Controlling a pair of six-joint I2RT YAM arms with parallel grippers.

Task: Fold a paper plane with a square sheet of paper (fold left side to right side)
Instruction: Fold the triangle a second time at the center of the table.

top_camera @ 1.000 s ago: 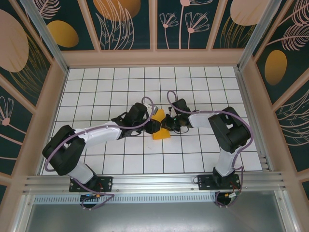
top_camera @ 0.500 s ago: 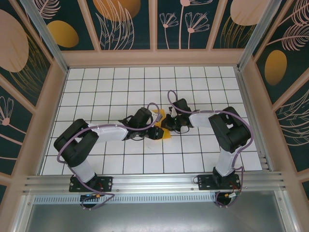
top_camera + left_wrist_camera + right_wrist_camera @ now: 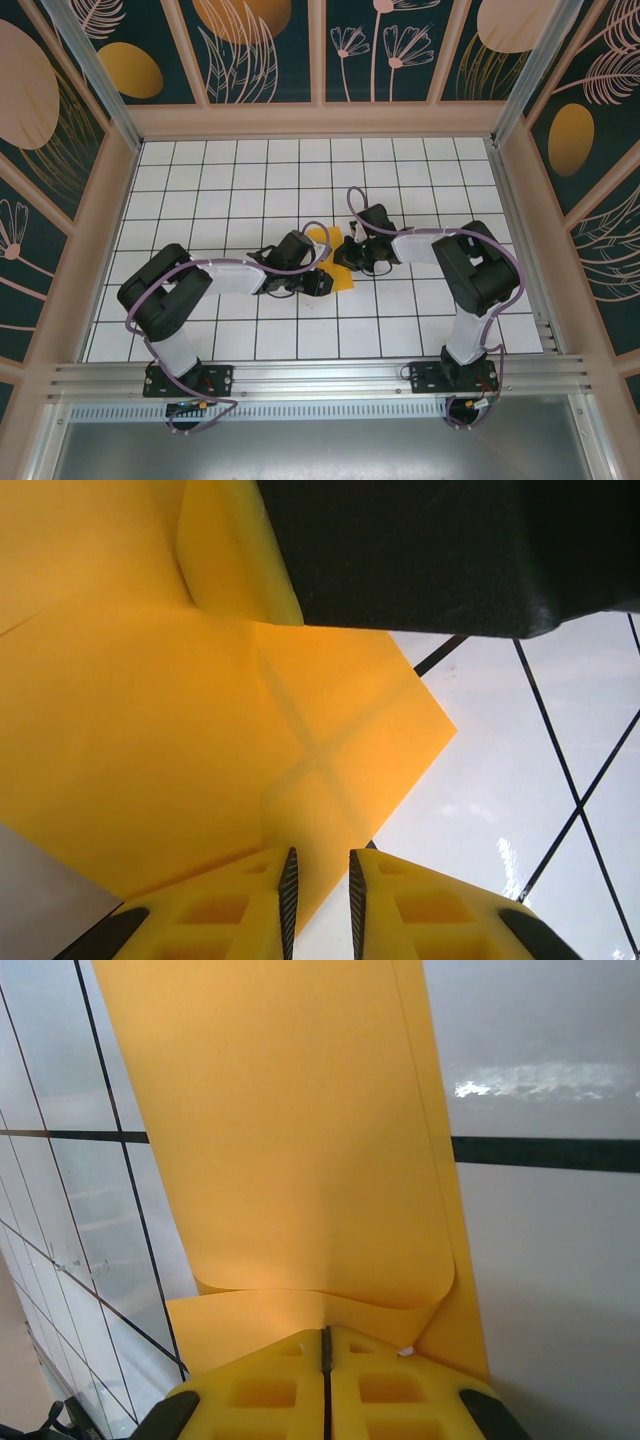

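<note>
Lying near the middle of the white gridded table, the orange-yellow sheet of paper is partly folded and mostly covered from above by the two arms that meet over it. One bit shows at its far side and another at its near right corner.

In the left wrist view the sheet lies flat, with two faint grid lines crossing beneath it and one corner pointing right onto the bare tiles. A black casing lies over its upper edge, where a flap stands turned up.

The right claw comes in from the right. Its yellow fingers are pressed together with no gap, clenched on the sheet — an upper layer curls over in a soft, unpressed bend just ahead of the tips.

The left claw reaches in from the left at the sheet's near edge. Its jaws stand a narrow slit apart — released, not pinched — and through the slit the paper's edge and the white table behind it can be seen.

Dark walls patterned with flowers and ovals enclose the table.
</note>
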